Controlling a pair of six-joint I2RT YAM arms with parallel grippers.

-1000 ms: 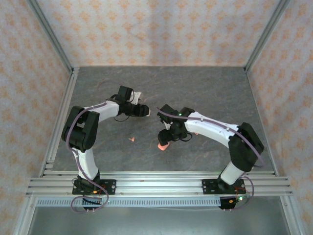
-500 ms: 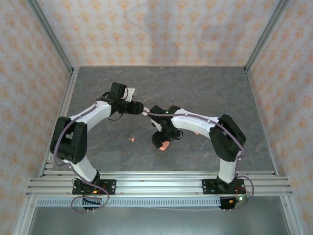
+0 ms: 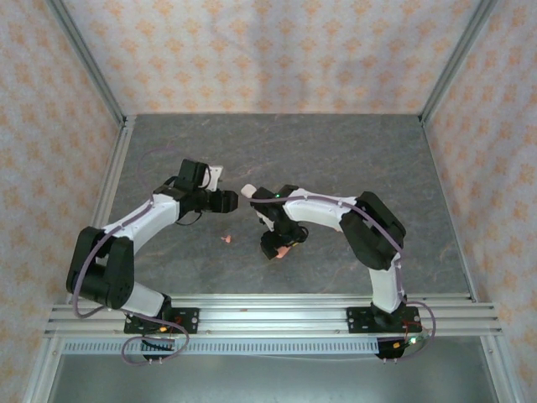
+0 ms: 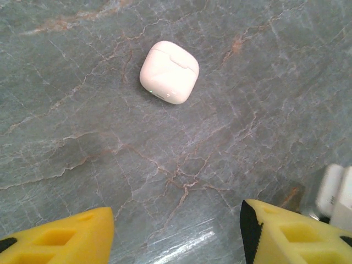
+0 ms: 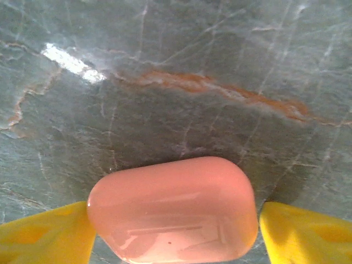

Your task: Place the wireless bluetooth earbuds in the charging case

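Right end effector (image 5: 173,220) grips the pink case (image 5: 173,201) — left end effector (image 4: 176,212), open, should next grab the white case (image 4: 169,71) at 12 o'clock.

1. The table (image 3: 352,159) carried two charging cases and two loose earbuds.
2. The far case (image 3: 249,191) (image 4: 169,71) lay near the table's middle, between the two arms' heads. It sat just ahead of the left gripper (image 3: 235,200) (image 4: 176,231), clear of its spread fingers.
3. The near case (image 3: 284,250) (image 5: 173,209) lay closer to the bases, between the fingers of the right gripper (image 3: 273,245) (image 5: 175,223), one finger at each end. Contact could not be confirmed.
4. One earbud (image 3: 225,239) lay on the table left of the near case, apart from both cases.
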